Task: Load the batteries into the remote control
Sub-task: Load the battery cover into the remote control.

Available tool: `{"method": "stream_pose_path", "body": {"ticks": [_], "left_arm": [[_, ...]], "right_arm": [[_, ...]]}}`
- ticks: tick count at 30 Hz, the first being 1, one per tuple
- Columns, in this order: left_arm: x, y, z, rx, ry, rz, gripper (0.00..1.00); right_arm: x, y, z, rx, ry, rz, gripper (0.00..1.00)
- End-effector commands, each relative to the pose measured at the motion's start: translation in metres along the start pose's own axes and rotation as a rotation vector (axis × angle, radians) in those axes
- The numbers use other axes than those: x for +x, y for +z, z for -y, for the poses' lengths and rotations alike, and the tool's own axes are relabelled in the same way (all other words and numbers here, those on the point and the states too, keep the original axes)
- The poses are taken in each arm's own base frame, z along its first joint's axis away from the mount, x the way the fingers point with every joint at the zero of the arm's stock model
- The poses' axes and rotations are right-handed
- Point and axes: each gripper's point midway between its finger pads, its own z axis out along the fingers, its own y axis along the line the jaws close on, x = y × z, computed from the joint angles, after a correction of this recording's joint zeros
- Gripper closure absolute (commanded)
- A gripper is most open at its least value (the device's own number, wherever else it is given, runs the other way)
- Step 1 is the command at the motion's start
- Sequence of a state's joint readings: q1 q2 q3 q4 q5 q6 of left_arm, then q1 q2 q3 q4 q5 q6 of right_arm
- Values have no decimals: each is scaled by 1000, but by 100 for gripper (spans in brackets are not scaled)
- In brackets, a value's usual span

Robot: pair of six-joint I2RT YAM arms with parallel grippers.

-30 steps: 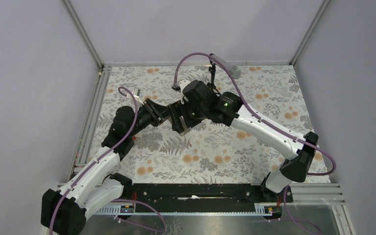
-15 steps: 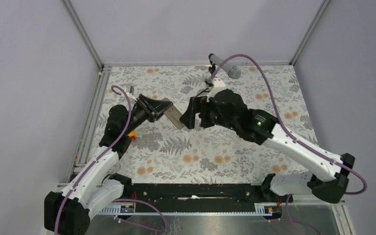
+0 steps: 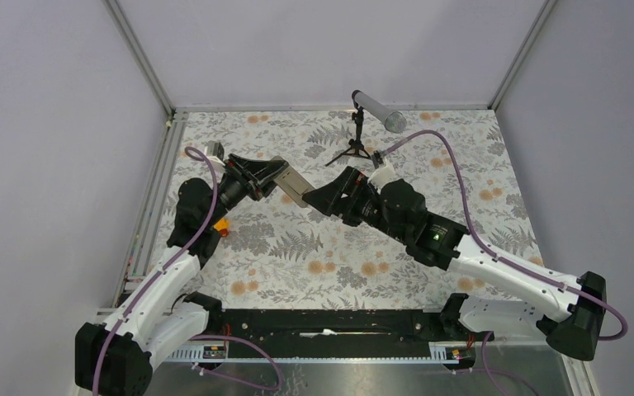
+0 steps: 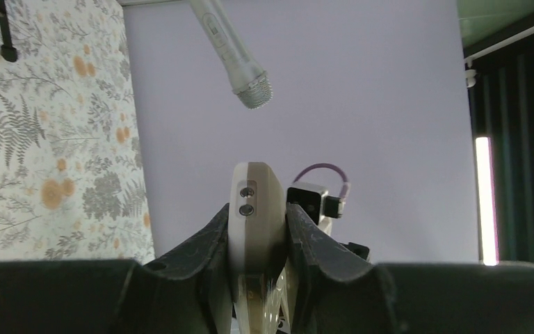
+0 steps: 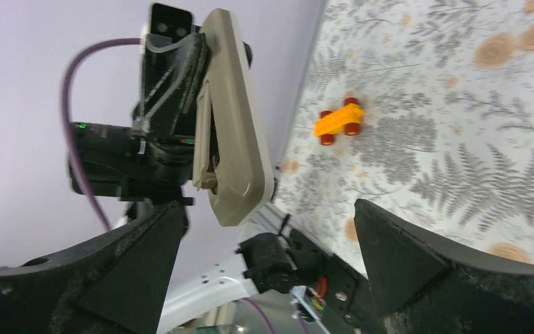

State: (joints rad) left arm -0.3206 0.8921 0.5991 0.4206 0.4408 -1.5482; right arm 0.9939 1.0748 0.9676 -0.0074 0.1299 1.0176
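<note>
The remote control is a beige-grey oblong held off the table, and my left gripper is shut on one end of it. In the left wrist view the remote control sits edge-on between the two dark fingers. My right gripper stands open just right of the remote's free end, not touching it. Seen from the right wrist, the remote control hangs ahead of the wide-apart fingers with nothing between them. The batteries are out of view.
An orange toy car lies on the floral tablecloth near the left rail, and shows in the right wrist view as the orange toy car. A grey microphone on a small black tripod stands at the back centre.
The right gripper has risen a little and opened the rest of the way. The left gripper has shifted slightly left and back, still holding the remote.
</note>
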Motion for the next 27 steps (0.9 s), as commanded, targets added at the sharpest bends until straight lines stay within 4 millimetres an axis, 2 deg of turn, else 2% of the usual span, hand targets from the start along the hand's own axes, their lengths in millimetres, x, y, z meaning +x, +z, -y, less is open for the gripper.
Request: {"method": "stream_pose_path", "body": {"ticks": [1, 8, 17, 27], "left_arm": [[-3, -2, 32, 125, -73, 9, 100], [-2, -7, 32, 141, -105, 10, 100], [1, -13, 41, 171, -120, 3, 100], [8, -19, 53, 206, -122, -12, 100]], "right_arm": [[-23, -9, -57, -258, 149, 86, 0], [-29, -7, -60, -252, 164, 110, 1], [-17, 8, -48, -197, 161, 67, 13], [-8, 25, -37, -121, 153, 31, 39]]}}
